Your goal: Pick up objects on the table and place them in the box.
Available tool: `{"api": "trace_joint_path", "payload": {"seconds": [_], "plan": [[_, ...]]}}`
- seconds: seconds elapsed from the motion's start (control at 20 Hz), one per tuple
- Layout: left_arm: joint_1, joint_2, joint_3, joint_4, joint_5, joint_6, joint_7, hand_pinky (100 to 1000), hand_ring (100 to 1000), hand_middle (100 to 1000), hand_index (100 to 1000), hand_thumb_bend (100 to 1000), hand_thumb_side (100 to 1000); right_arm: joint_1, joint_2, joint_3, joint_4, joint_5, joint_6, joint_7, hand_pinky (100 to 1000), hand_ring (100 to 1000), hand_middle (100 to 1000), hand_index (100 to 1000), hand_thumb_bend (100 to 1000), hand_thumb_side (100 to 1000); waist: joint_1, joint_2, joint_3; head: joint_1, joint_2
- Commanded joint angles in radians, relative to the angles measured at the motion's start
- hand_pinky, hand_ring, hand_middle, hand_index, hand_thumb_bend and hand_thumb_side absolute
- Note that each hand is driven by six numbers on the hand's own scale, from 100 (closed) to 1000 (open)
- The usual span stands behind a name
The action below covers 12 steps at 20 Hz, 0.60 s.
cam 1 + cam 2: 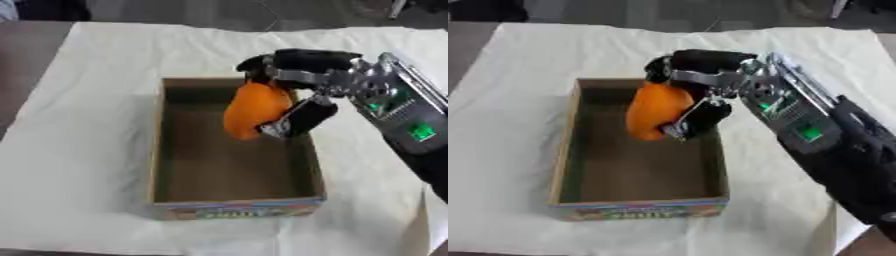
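Observation:
An orange, rounded object (252, 111) hangs over the far right part of an open cardboard box (156, 150). My right hand (302, 70) comes in from the right and is shut on it, fingers curled over its top and the thumb (297, 120) pressed against its right side. The object is above the box floor, not resting on it. The inside of the box shows nothing else. My left hand is not visible in either view.
The box stands on a cream cloth (79, 100) that covers the table. Dark table surface (26, 55) shows past the cloth's left edge. The box's near wall (640, 210) carries a colourful printed strip.

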Motion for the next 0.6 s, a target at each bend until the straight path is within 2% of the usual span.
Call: {"api": "trace_joint_path", "payload": {"seconds": [0.05,0.3,0.6], "plan": [[-0.005,0.014,0.005,-0.021,0.007,0.003,-0.001,405,538,657,697,100,765,-0.007,0.0,0.013,0.019,0.003,0.0,0.018,718,1000,587,534,100,198,0.003,-0.018,0.003,-0.005,-0.011],[-0.006,0.014,0.005,-0.021,0.011,0.002,-0.003,405,538,657,695,100,765,-0.002,0.019,0.048,0.061,0.024,-0.006,0.039,716,1000,586,536,100,198,0.003,-0.015,0.006,-0.008,-0.01],[-0.006,0.013,0.005,-0.021,0.014,0.004,-0.003,405,537,657,694,100,765,-0.005,0.031,0.065,0.082,0.037,-0.028,0.054,723,1000,607,566,100,198,0.003,-0.014,0.007,-0.008,-0.011]]}}
